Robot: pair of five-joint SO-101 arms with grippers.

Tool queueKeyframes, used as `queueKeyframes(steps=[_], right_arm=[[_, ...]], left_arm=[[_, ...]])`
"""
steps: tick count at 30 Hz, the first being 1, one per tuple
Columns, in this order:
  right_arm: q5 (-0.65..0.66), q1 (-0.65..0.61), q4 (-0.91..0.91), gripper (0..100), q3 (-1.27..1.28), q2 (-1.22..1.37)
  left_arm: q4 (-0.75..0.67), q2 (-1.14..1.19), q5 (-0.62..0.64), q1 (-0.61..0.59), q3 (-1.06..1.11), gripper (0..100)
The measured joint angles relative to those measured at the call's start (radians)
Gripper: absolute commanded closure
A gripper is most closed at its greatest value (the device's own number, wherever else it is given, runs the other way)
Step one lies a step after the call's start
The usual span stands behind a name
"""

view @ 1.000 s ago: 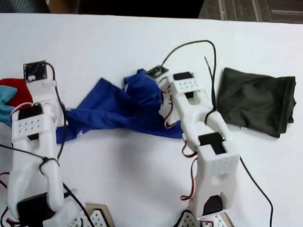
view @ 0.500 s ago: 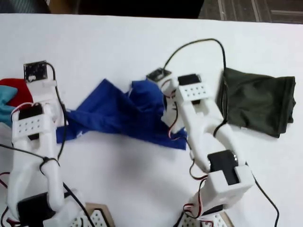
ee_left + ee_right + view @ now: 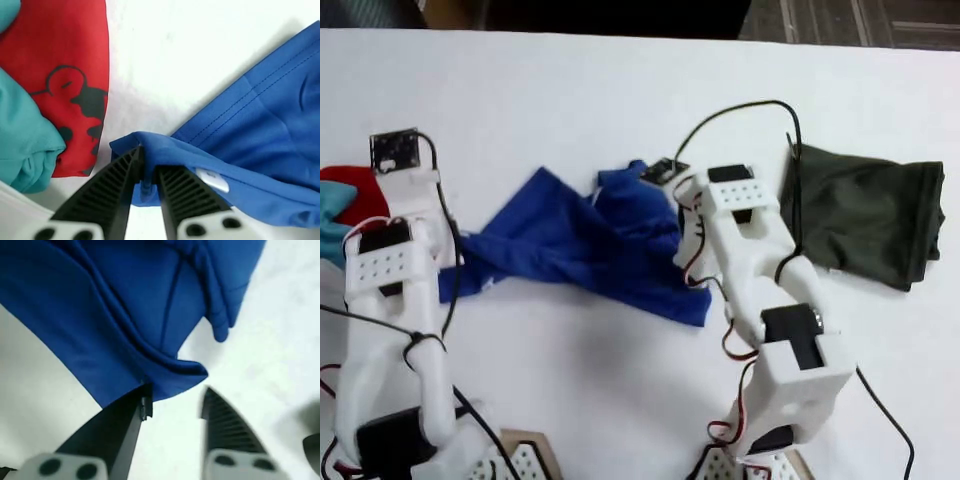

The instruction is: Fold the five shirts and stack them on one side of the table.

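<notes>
A blue shirt [image 3: 590, 245] lies crumpled and stretched across the table's middle. My left gripper [image 3: 148, 172] is shut on the blue shirt's [image 3: 260, 125] left end, pinching a fold of the hem near a white label. My right gripper [image 3: 175, 397] is open just off the blue shirt's [image 3: 130, 315] right edge, one finger touching the cloth. In the high view the right arm [image 3: 740, 215] stands between the blue shirt and a folded dark green shirt [image 3: 865, 215]. A red shirt [image 3: 60, 75] and a teal shirt [image 3: 25, 140] lie beside my left gripper.
The red shirt [image 3: 355, 190] and teal shirt [image 3: 332, 215] sit at the table's left edge. The white table [image 3: 570, 90] has free room along its far side. Black cables loop over the right arm near the green shirt.
The right arm has swung to the right and back toward the green shirt, and the blue shirt's right part now lies flatter on the table. The left arm has kept still.
</notes>
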Motion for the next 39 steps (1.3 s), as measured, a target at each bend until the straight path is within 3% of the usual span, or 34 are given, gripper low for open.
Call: queueKeyframes(steps=[12, 20, 27, 34, 39], right_arm=[[0.000, 0.002, 0.091, 96.4, -0.129, 0.000], [0.000, 0.002, 0.245, 96.4, -0.356, 0.000], [0.005, -0.028, 0.259, 95.8, -0.529, 0.058], [-0.043, -0.048, 0.272, 75.9, -0.456, 0.133], [-0.046, -0.048, 0.269, 75.5, -0.437, 0.157]], left_arm=[[0.000, 0.000, 0.000, 0.000, 0.000, 97], [0.000, 0.000, 0.000, 0.000, 0.000, 97], [0.000, 0.000, 0.000, 0.000, 0.000, 97], [0.000, 0.000, 0.000, 0.000, 0.000, 97], [0.000, 0.000, 0.000, 0.000, 0.000, 97]])
